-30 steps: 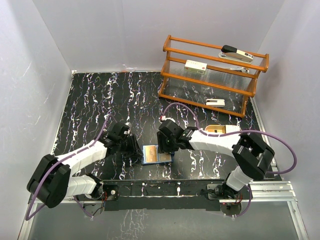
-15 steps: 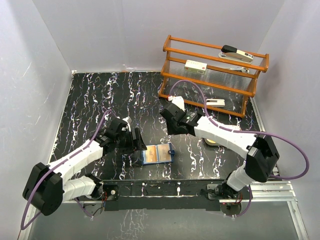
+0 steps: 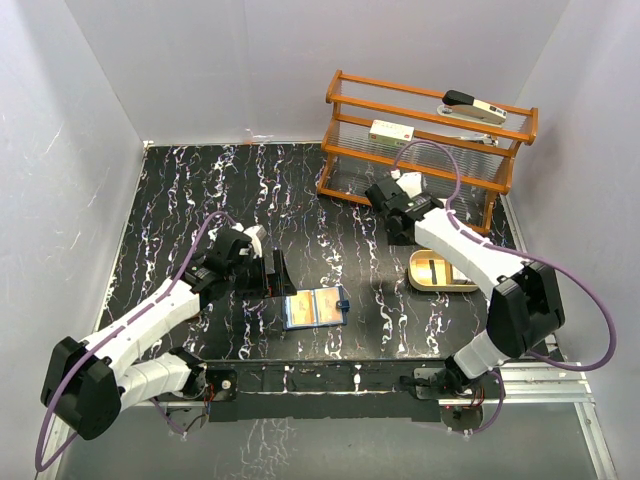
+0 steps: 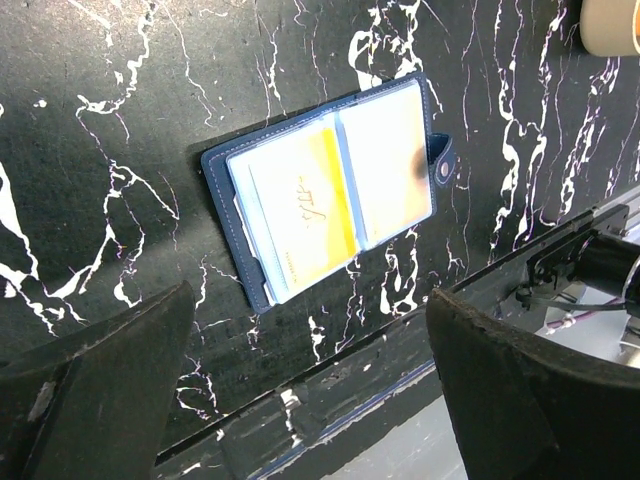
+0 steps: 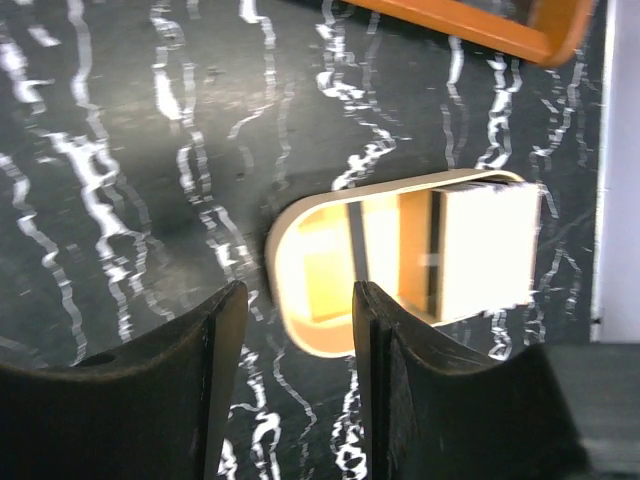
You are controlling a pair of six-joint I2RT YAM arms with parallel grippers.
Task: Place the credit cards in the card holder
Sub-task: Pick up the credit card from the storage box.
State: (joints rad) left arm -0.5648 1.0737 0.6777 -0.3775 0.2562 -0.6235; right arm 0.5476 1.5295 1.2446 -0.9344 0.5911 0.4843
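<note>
My left pincer is spread wide with nothing between its fingers. It hangs low over the table, near the holder but apart from it. The holder lies unfolded and flat close to the table's front edge, snap tab pointing right. A yellow card sits in its left pocket, and the right pocket looks pale. My right pincer is parted by a narrow gap and pinches nothing. It hovers between the rack and the tray, well away from the holder. A white card lies at one end of the tray.
</note>
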